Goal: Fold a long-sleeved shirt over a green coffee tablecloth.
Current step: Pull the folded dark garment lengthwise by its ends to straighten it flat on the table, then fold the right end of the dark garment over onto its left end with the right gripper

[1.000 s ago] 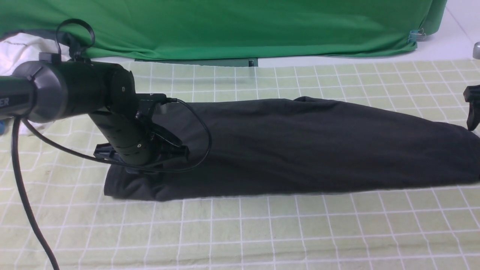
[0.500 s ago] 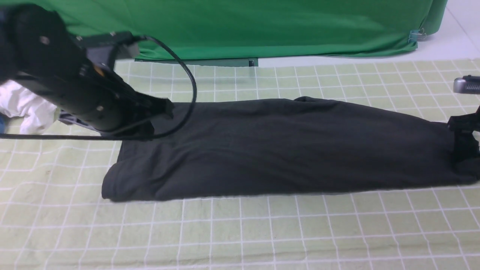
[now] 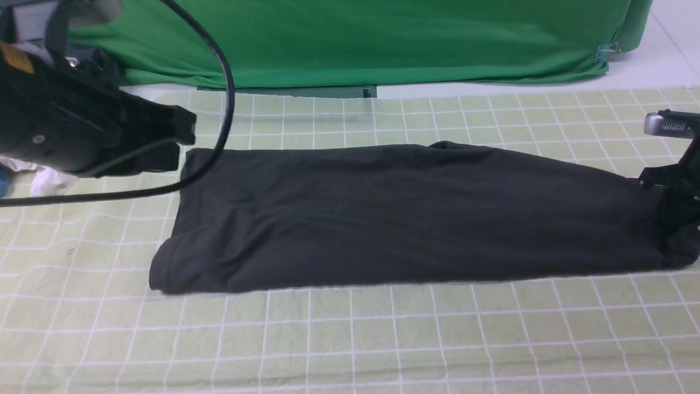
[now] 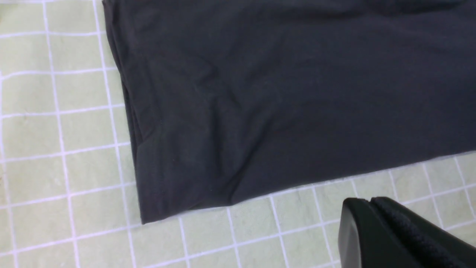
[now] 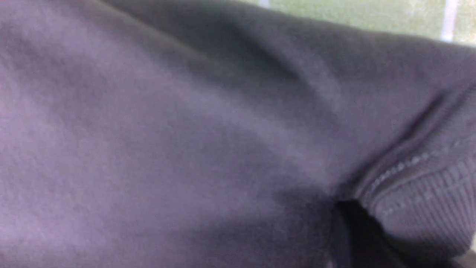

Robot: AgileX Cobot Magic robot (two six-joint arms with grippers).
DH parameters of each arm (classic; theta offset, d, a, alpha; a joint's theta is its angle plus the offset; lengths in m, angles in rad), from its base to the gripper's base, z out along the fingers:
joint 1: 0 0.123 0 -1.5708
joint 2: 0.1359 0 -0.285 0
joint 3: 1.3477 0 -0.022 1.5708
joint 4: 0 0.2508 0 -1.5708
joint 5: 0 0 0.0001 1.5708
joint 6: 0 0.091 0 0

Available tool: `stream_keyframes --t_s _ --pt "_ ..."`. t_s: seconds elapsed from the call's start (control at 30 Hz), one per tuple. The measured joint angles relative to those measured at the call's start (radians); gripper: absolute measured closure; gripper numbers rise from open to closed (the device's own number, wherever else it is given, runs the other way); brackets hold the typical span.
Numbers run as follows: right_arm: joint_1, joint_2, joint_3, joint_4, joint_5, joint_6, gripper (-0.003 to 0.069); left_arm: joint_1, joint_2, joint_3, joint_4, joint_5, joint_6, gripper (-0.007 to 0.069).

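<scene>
The long-sleeved shirt (image 3: 404, 213) lies as a long black strip across the green coffee tablecloth (image 3: 350, 339); its logo and neck label are hidden. My left gripper (image 3: 183, 131) hangs above the cloth just off the shirt's far left corner. In the left wrist view its jaws (image 4: 366, 203) are pressed together and hold nothing, and the shirt's corner (image 4: 178, 149) is apart from them. My right gripper (image 3: 670, 189) sits on the shirt's bunched right end. In the right wrist view, black knit (image 5: 186, 130) and a ribbed hem (image 5: 427, 201) wrap over a dark finger (image 5: 353, 234).
A plain deep-green fabric (image 3: 355, 38) hangs along the back. A white garment (image 3: 46, 178) lies at the far left behind my left arm. The arm's black cable (image 3: 224, 98) loops over the shirt's left edge.
My left arm lifted off the shirt's left end and swung up and back to the left. My right gripper came down onto the shirt's right end, which is now bunched.
</scene>
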Motion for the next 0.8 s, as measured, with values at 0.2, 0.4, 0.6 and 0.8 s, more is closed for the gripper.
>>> stream_keyframes --t_s 0.2,0.4,0.6,0.8 --pt "-0.012 -0.063 0.002 -0.028 0.010 0.038 0.0606 0.000 -0.026 0.001 0.041 0.062 0.001 0.0613" --pt "-0.029 -0.202 0.000 -0.053 0.015 0.087 0.0606 0.000 -0.027 0.001 0.048 0.083 0.001 0.0613" --pt "0.029 -0.311 -0.037 0.017 0.063 0.101 0.0606 0.000 -0.027 0.001 0.082 0.083 -0.002 0.0613" --pt "0.187 -0.355 -0.109 0.144 0.074 0.095 0.0606 0.000 -0.029 0.014 0.105 0.081 -0.010 0.0613"
